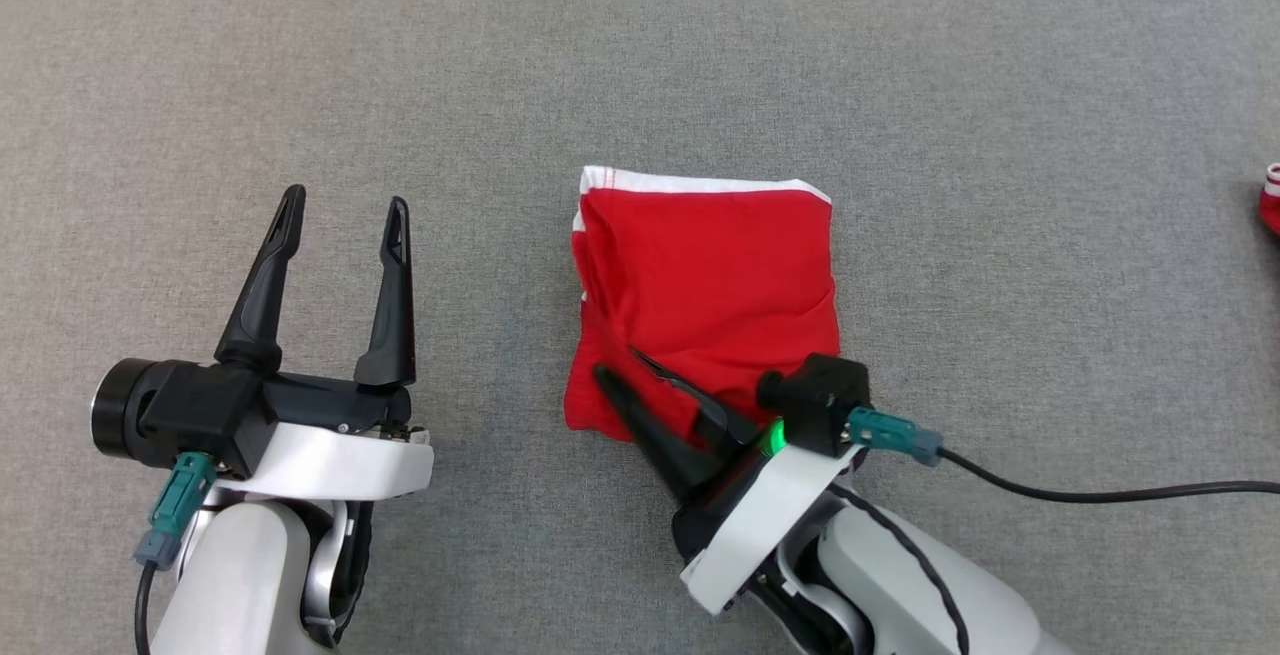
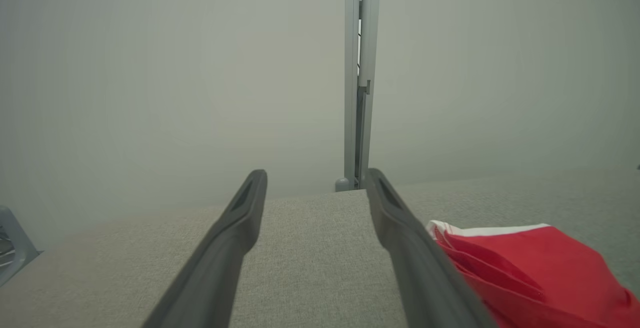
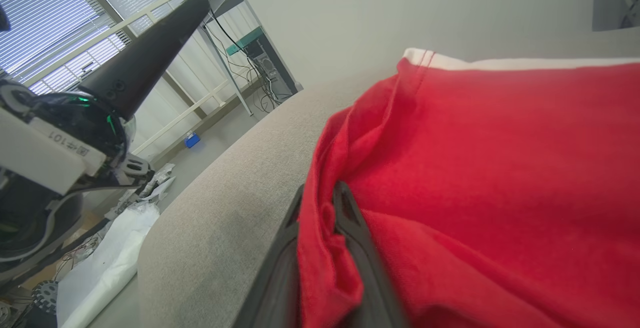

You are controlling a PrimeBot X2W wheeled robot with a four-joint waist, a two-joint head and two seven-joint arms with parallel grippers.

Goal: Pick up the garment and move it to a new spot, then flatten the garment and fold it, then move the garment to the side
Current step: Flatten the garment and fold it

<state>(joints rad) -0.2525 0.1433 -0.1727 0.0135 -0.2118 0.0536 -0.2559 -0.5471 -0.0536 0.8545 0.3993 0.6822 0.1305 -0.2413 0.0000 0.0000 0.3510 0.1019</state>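
Right hand (image 3: 321,190) astride garment (image 3: 475,168) fold.

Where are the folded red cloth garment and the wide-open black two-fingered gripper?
folded red cloth garment (image 1: 710,285): head view, centre of its top layer.
left gripper (image 1: 346,197), black, two-fingered: head view, midway between fingertips.

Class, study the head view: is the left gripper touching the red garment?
No: the left gripper stands open, with a stretch of bare grey surface between it and the red garment.
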